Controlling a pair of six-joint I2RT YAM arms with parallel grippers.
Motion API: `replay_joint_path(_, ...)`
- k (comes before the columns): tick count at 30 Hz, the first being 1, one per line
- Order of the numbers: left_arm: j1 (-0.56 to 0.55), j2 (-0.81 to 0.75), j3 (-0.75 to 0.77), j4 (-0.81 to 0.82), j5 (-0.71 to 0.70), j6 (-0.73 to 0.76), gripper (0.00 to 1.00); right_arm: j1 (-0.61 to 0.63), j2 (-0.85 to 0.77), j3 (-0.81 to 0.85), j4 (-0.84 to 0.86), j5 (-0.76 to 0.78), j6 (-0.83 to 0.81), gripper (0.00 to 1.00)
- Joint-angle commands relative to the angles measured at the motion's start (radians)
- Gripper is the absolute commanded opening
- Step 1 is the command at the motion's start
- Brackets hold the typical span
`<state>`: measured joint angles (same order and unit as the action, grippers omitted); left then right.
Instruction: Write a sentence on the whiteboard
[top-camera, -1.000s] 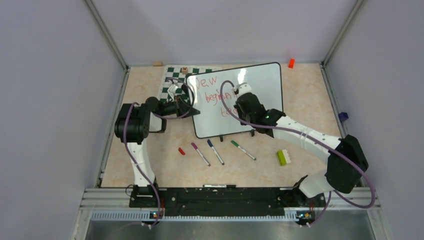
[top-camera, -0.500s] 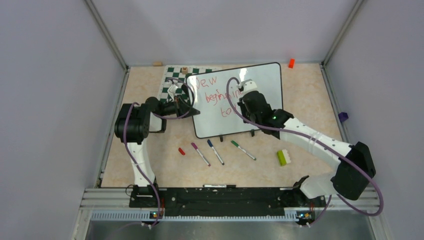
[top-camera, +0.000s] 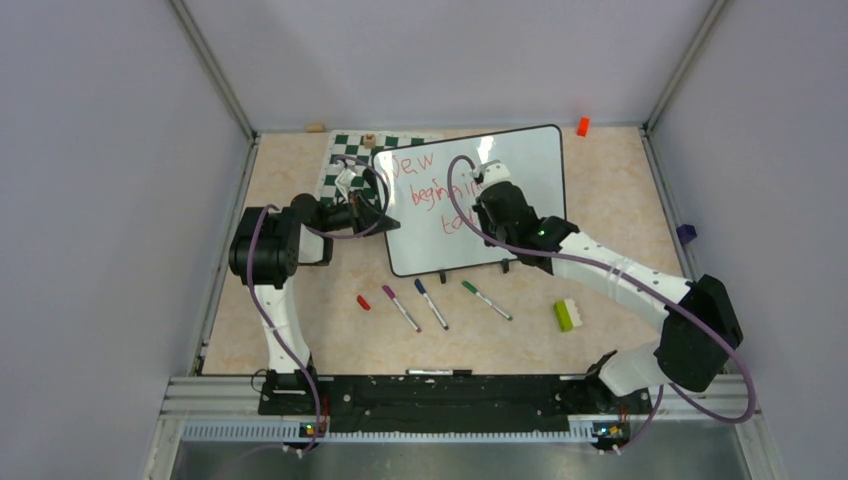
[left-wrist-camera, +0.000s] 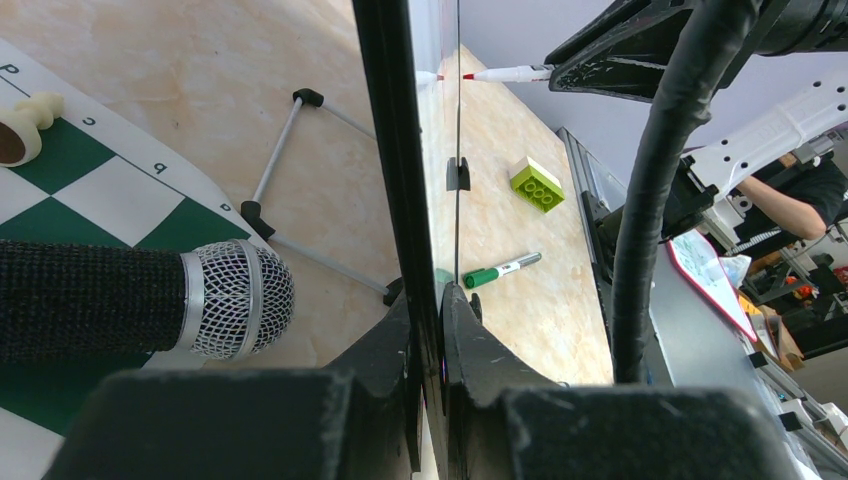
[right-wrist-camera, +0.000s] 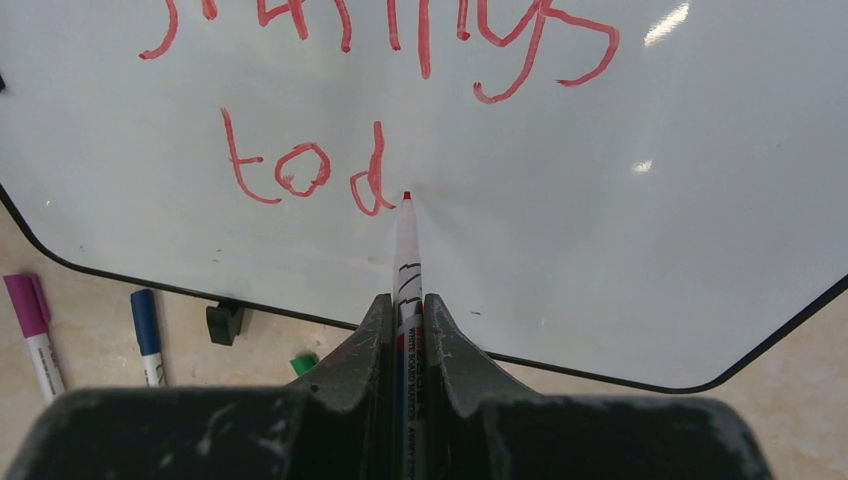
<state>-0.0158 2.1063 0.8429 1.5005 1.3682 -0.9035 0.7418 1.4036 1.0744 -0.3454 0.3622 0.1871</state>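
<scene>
The whiteboard (top-camera: 530, 165) stands tilted on its small black feet at the far middle of the counter (top-camera: 300, 320), its left edge overlapping the green-and-white chessboard mat (top-camera: 343, 150). The left pincer (top-camera: 378, 205) is closed on that left edge; in the left wrist view its two fingers pinch the thin black frame (left-wrist-camera: 392, 150) from both sides.

The right pincer (top-camera: 487, 190) hangs over the middle of the board and is closed on a red marker (right-wrist-camera: 407, 255), which sticks out straight ahead between the fingers. The marker's red tip (right-wrist-camera: 406, 196) sits at the white surface just right of the last written letter; whether it actually touches cannot be told.

The sentence (top-camera: 425, 190) is in red handwriting across the left and middle of the board. From above, "New" is readable on the first line, and the start of "begin…" on the second, the rest being hidden by the right arm. The right wrist view shows the bottoms of the second line's letters ending in "gs", and under them the third line (right-wrist-camera: 300, 170), which reads "tod".

On the counter in front of the board lie a purple marker (top-camera: 401, 308), a blue marker (top-camera: 431, 303) and a green marker (top-camera: 487, 300), side by side but apart, with a small red cap (top-camera: 363, 302) to their left. A green-and-white brick (top-camera: 567, 315) lies further right, and an orange block (top-camera: 582, 126) sits near the far right corner of the board
</scene>
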Motion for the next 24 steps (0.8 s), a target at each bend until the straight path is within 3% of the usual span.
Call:
replay_joint_path(1,0.007,-0.007,-0.014,0.117,0.053,0.151,0.00,-0.009,0.012,0.041,0.050,0.031,0.006,0.00)
replay_joint_path(12,0.006,-0.008,-0.015,0.118,0.054,0.154,0.00,-0.010,0.027,0.037,0.078,0.075,0.001,0.00)
replay_joint_path(24,0.007,-0.008,-0.018,0.117,0.053,0.157,0.00,-0.010,0.030,0.017,0.080,0.007,-0.013,0.00)
